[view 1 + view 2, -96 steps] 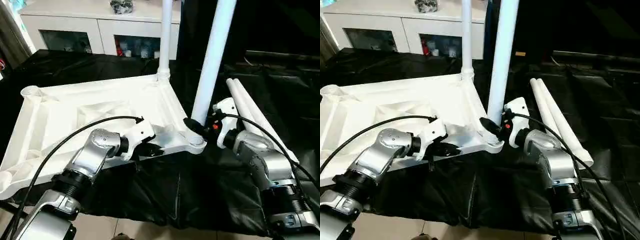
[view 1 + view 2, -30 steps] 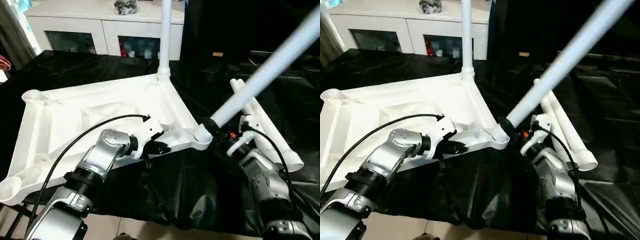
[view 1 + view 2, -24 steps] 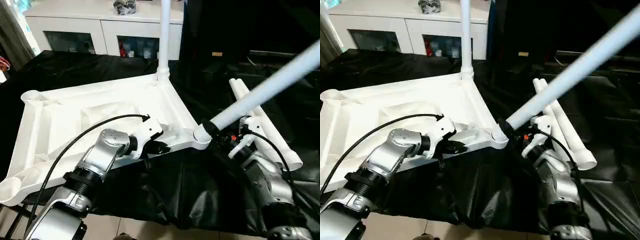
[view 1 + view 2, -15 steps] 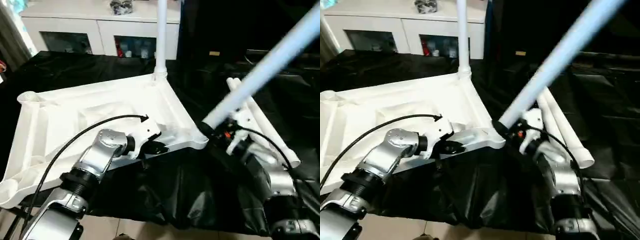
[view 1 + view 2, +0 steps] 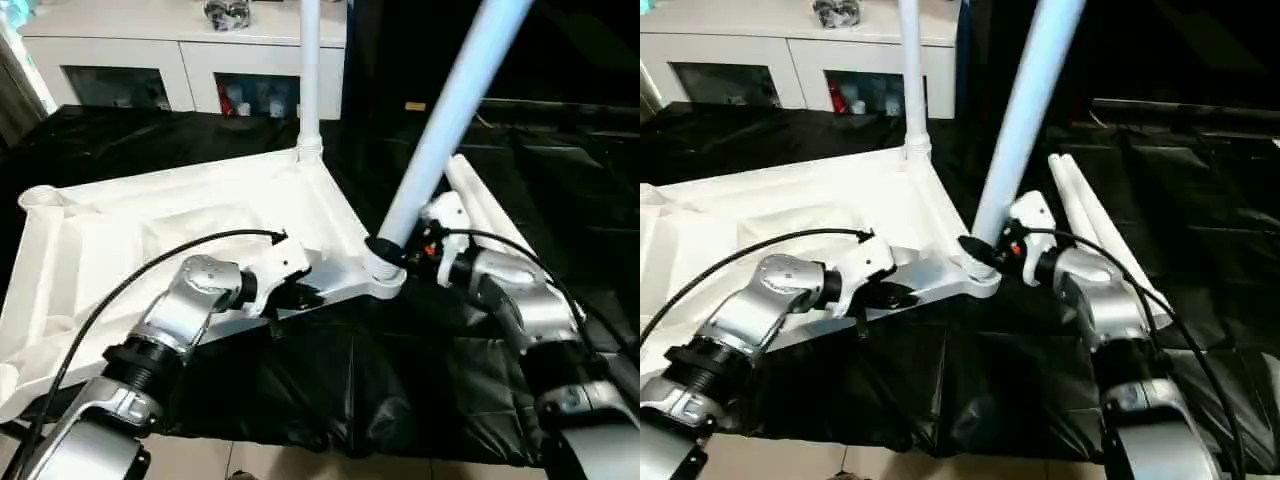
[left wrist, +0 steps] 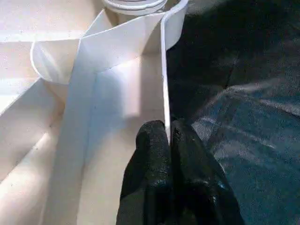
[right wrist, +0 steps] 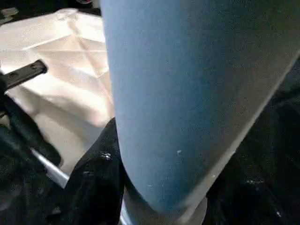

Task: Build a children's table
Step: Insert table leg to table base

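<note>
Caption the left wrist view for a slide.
Left end effector pinches the thin edge wall of the white plastic rectangular tabletop over black sheeting.

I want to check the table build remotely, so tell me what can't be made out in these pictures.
- Held leg: top cut off by the frame edge, head views.
- Its foot in the near corner socket: seating depth hidden by the right pincer.
- Cabinet contents: too small.
- Tabletop near-left corner: hidden behind the left arm.

Left gripper (image 6: 168,136) is pinching the tabletop (image 6: 93,93) rim, fingers (image 6: 152,159) closing together; socket (image 6: 133,4) sitting at 12 o'clock.
</note>
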Tool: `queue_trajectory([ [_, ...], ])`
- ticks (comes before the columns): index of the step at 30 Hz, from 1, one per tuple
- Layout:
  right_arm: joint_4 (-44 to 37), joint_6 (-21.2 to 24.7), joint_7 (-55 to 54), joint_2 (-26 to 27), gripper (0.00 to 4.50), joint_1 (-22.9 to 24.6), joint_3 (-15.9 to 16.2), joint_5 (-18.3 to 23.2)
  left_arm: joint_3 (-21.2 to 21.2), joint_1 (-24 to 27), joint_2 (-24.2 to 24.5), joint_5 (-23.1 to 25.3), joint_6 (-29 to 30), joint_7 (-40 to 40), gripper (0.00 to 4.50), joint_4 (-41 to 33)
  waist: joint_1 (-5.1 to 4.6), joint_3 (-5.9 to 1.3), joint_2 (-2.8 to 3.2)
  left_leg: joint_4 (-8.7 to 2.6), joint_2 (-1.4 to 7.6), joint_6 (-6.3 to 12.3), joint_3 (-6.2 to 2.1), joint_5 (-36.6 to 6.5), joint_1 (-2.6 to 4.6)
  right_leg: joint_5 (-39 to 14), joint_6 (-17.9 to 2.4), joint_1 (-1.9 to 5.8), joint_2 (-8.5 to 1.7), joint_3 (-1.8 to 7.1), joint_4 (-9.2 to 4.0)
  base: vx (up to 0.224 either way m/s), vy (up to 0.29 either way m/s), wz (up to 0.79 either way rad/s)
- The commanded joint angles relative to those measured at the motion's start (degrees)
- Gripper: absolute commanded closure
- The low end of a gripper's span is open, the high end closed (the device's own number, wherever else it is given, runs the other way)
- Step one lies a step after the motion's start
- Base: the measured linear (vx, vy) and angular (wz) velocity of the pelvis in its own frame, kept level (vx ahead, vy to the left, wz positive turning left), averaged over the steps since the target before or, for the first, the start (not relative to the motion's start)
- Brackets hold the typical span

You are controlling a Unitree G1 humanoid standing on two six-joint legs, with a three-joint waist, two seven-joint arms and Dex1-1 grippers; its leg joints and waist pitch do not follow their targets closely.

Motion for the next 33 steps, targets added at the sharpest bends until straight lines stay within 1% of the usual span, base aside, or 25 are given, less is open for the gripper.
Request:
queue_trajectory([
  [1, 5.2, 1.8, 2.1, -0.6, 2.62, 2.8, 4.4, -4.5, -0.7, -0.6, 0.9, -0.2, -1.0, -2.1, 4.5, -2.9, 0.54, -3.16, -0.2, -4.01, 1.39, 2.65, 0.02, -11.5, 0.8, -1.4, -16.3, 2.2, -2.45, 1.51, -4.23, 0.0, 0.0, 0.0],
  [4, 4.5, 1.7, 2.6, -0.8, 2.62, 3.4, 4.3, -4.1, -0.7, -0.4, 1.2, -0.2, -1.0, -2.4, 4.5, -3.0, 0.66, -3.22, -0.21, -4.0, 1.42, 2.71, 0.02, -11.2, 0.85, -0.6, -16.4, 2.26, -2.42, 1.54, -4.12, 0.0, 0.0, 0.0],
  [5, 4.0, 1.8, 2.1, -0.7, 2.62, 3.8, 3.3, -3.3, -0.6, -0.2, 1.3, -0.3, -0.8, -2.4, 4.5, -3.2, 0.68, -3.17, 0.01, -4.04, 1.41, 2.63, 0.01, -11.4, 0.87, -0.6, -16.4, 2.22, -2.41, 1.54, -4.14, 0.0, 0.0, 0.0],
  [8, 2.7, 2.3, 2.0, -0.9, 2.62, 4.5, 2.1, -2.2, -0.5, 0.2, 1.3, -0.5, -0.6, -2.3, 4.5, -3.4, 0.68, -3.22, -0.17, -4.07, 1.44, 2.46, 0.02, -11.7, 0.97, -0.4, -16.4, 2.28, -2.4, 1.56, -4.17, 0.0, 0.0, 0.0],
  [12, -0.4, 3.1, 2.8, -1.9, 2.62, 6.2, 1.3, -1.0, -0.4, 0.5, 1.0, -0.5, -0.2, -1.9, 4.5, -3.6, 0.7, -3.17, -0.25, -4.12, 1.44, 2.53, 0.01, -11.9, 0.88, -0.7, -16.1, 2.34, -2.35, 1.56, -4.26, 0.0, 0.0, 0.0],
  [13, -2.6, 4.1, 3.5, -2.4, 2.62, 7.2, 0.8, -0.1, -0.3, 0.5, 0.9, -0.4, -0.2, -1.7, 4.5, -3.4, 0.76, -3.19, -0.23, -4.12, 1.48, 2.66, -0.02, -11.8, 0.9, -0.6, -16.0, 2.38, -2.39, 1.59, -4.28, 0.0, 0.0, 0.0],
  [14, -2.8, 4.2, 3.6, -2.5, 2.62, 7.4, 0.8, -0.1, -0.3, 0.5, 0.9, -0.4, -0.2, -1.7, 4.5, -3.3, 0.78, -3.29, -0.22, -4.07, 1.47, 2.85, -0.03, -11.2, 0.9, 0.4, -16.0, 2.39, -2.31, 1.57, -4.15, 0.0, 0.0, 0.0],
  [17, -4.2, 4.7, 4.0, -2.9, 2.62, 8.2, 0.6, 0.2, -0.3, 0.3, 0.7, -0.4, -0.3, -1.5, 4.5, -3.0, 0.79, -3.28, -0.21, -4.0, 1.41, 2.93, 0.01, -11.1, 0.9, 0.6, -16.2, 2.35, -2.31, 1.54, -4.17, 0.0, 0.0, 0.0],
  [18, -4.4, 4.8, 4.0, -3.1, 2.62, 8.3, 0.6, 0.1, -0.3, 0.2, 0.7, -0.5, -0.4, -1.5, 4.5, -2.8, 0.82, -3.26, -0.05, -4.04, 1.44, 2.86, 0.02, -11.3, 0.96, 0.1, -16.3, 2.26, -2.33, 1.53, -4.21, 0.0, 0.0, 0.0],
  [20, -3.6, 4.6, 3.9, -3.2, 2.62, 8.0, 0.9, -0.1, -0.3, -0.1, 0.5, -0.5, -0.6, -1.5, 4.5, -2.4, 0.93, -3.3, -0.02, -4.0, 1.46, 2.6, 0.04, -11.5, 1.0, -0.1, -16.3, 2.27, -2.38, 1.57, -4.23, 0.0, 0.0, 0.0],
  [23, -2.8, 4.7, 3.9, -3.1, 2.62, 7.5, 1.3, -0.3, -0.3, -0.2, 0.4, -0.4, -0.7, -1.6, 4.5, -2.3, 0.96, -3.29, -0.09, -4.0, 1.41, 2.47, 0.04, -11.4, 0.94, 0.4, -16.4, 2.32, -2.34, 1.54, -4.19, 0.0, 0.0, 0.0],
  [30, -0.5, 5.3, 5.1, -3.0, 2.62, 6.3, 2.6, -1.7, -0.5, -0.4, 0.5, -0.3, -1.1, -2.0, 4.5, -2.1, 0.99, -3.23, -0.05, -4.09, 1.43, 2.17, 0.0, -12.1, 0.96, -0.5, -16.4, 2.3, -2.36, 1.52, -4.25, 0.0, 0.0, 0.0],
  [31, 0.8, 6.1, 6.7, -3.2, 2.62, 5.7, 4.0, -2.4, -0.6, -0.3, 0.7, -0.5, -1.7, -2.8, 4.5, -2.4, 1.01, -3.23, -0.04, -4.1, 1.43, 2.14, -0.01, -12.1, 0.94, -0.5, -16.3, 2.33, -2.39, 1.52, -4.25, 0.0, 0.0, 0.0],
  [33, 1.8, 6.5, 7.9, -3.3, 2.62, 5.3, 4.8, -2.8, -0.7, -0.1, 0.8, -0.8, -2.1, -3.6, 4.5, -2.8, 0.93, -3.29, 0.05, -4.06, 1.42, 2.13, -0.04, -12.0, 0.99, -0.1, -16.7, 2.33, -2.29, 1.43, -4.17, 0.0, 0.0, 0.0],
])
